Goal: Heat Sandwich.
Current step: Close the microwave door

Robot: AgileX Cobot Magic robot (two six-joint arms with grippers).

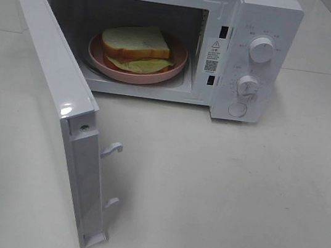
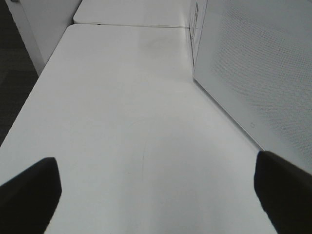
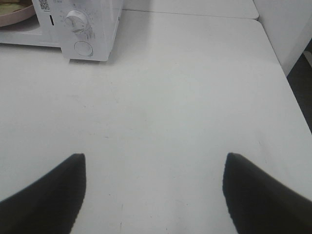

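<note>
The sandwich [image 1: 137, 43] lies on the pink plate [image 1: 136, 76] inside the microwave [image 1: 271, 18], far ahead of both pairs of fingers and touched by neither. So the loading looks done. The door [image 1: 48, 75] stands wide open and must be shut, then a knob [image 1: 248, 85] turned. The left fingers [image 2: 29, 195] are spread apart and empty, well above the counter [image 1: 234, 203], with the door's outer face just beside one of them. The right fingers [image 3: 48, 195] are also apart and empty, with the microwave's front well ahead.
</note>
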